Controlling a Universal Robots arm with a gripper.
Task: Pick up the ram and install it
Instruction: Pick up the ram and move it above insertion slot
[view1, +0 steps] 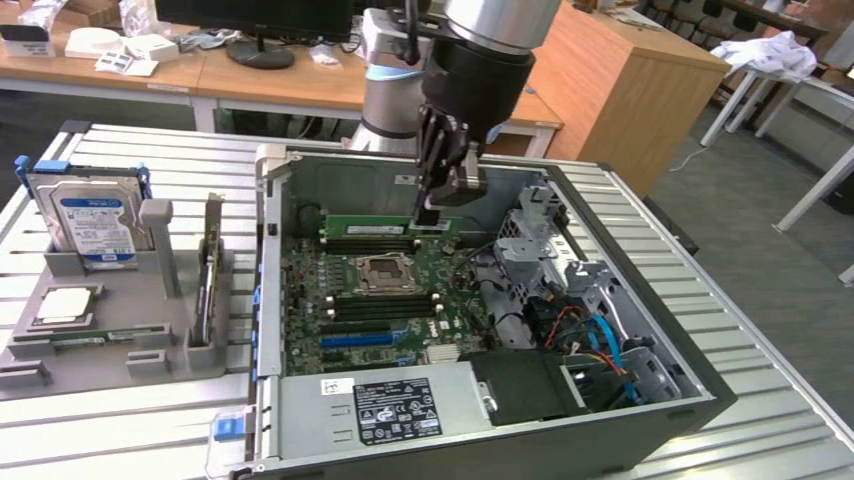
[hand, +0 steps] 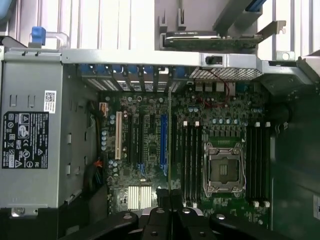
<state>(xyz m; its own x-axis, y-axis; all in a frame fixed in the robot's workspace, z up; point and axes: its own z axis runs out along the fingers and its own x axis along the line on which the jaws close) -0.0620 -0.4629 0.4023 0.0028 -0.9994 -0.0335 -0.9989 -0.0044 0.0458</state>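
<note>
Now the ram (view1: 380, 227) sits clenched on edge in my tool (view1: 437, 208), inside the open computer case (view1: 360, 185). It is over the black memory slots (view1: 374, 243) beside the empty processor socket (view1: 387, 270); whether it touches them I cannot tell. The case rests on the slatted bench (view1: 134, 425).

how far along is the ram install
Done: the ram is picked up, with the gripper shut on it. In hand: it hangs over the motherboard's memory slots inside the open case. Left: it does not look pressed into a slot yet.
</note>
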